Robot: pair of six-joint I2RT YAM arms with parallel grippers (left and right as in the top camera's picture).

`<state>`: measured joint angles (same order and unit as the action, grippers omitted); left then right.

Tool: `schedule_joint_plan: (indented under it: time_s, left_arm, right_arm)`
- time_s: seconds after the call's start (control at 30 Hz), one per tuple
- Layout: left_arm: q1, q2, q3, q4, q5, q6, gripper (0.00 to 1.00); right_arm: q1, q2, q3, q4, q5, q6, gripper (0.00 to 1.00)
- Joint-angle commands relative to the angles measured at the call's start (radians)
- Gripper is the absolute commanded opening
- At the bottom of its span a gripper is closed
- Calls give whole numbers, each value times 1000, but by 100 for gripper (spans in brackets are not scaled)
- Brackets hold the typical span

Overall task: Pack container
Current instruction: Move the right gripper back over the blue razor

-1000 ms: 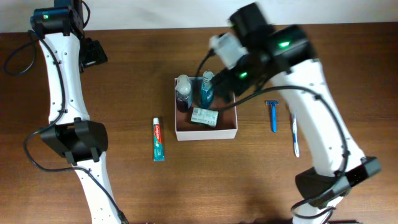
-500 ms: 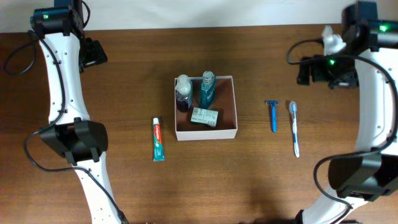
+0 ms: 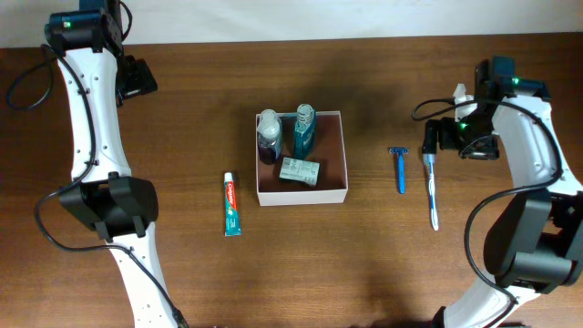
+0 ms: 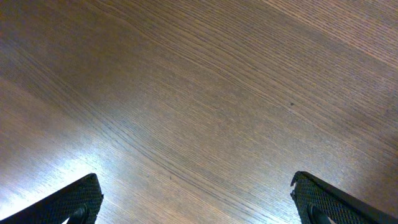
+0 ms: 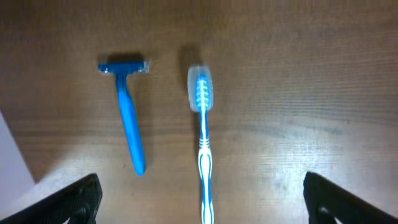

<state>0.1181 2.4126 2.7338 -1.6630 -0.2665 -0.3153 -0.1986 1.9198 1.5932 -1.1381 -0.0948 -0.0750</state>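
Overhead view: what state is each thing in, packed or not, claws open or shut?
White-walled square container: open-topped, partly filled.
Dark bottle: inside container.
Teal bottle: inside container.
Green-and-white soap box: inside container, flat.
Toothpaste tube: out, on table.
Blue razor: out, on table.
Blue-and-white toothbrush: out, on table.
Left gripper: open, empty.
Right gripper: open, empty.

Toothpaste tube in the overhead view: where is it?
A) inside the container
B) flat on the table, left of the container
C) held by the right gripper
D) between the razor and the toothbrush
B: the toothpaste tube lies flat on the table, apart from the container and off its left wall.
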Motion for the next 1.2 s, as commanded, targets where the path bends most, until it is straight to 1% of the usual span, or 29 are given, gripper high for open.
schedule_joint_plan:
  time_s: [0.0, 0.13, 0.27, 0.37, 0.43, 0.8, 0.9, 1.17]
  left_arm:
    - [1, -5, -3, -2, -7, -13, 99]
    - [1, -5, -3, -2, -7, -13, 99]
    - [1, -5, -3, -3, -7, -13, 99]
    - [1, -5, -3, -2, -7, -13, 99]
    - [1, -5, -3, -2, -7, -13, 99]
    - [1, -5, -3, -2, -7, -13, 99]
    - [1, -5, -3, -2, -7, -13, 99]
    - [1, -5, -3, -2, -7, -13, 100]
  right_arm:
    - [5, 0, -75, 57, -7, 6, 99]
    - [5, 0, -203, 162, -53, 6, 99]
    - [5, 0, -302, 245, -59, 6, 100]
    - [5, 0, -352, 288, -59, 6, 95]
    - [5, 0, -365, 296, -59, 6, 93]
    - [5, 0, -367, 254, -57, 6, 93]
    - [5, 0, -370, 251, -54, 6, 88]
    - [4, 0, -420, 298, 2, 6, 88]
